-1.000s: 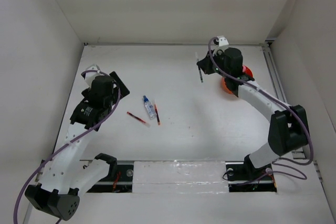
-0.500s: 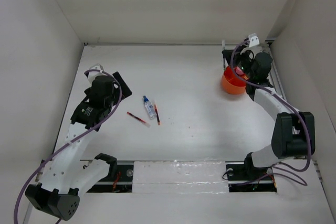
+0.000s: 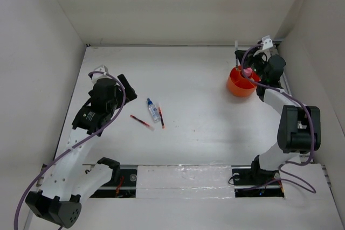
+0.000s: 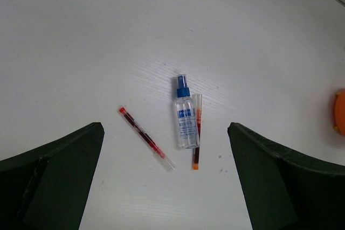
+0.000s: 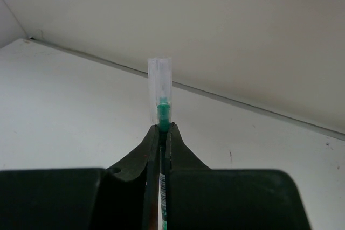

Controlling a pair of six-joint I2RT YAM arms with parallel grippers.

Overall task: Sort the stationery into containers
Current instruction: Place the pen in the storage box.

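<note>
Two grippers: both mine, one full and one empty.
Left gripper: spread wide and holding nothing, hanging over the table at the middle left of the overhead view.
Right gripper: pinched tight on the green pen, at the upper right of the overhead view.
Green pen: upright between my fingers, clear cap on top, poking up past the fingertips in the right wrist view.
Orange tub: upper right of the overhead view, just below and left of my right gripper. I cannot tell whether the pen is over it or beside it.
Inside the tub: a pink spot, too small to name.
Bottle: lying flat in the centre of the left wrist view, blue cap towards the top of the frame.
Red pen: lying slantwise, left of the bottle and apart from it.
Other red pen: lying along the bottle's right side, seemingly touching it.
</note>
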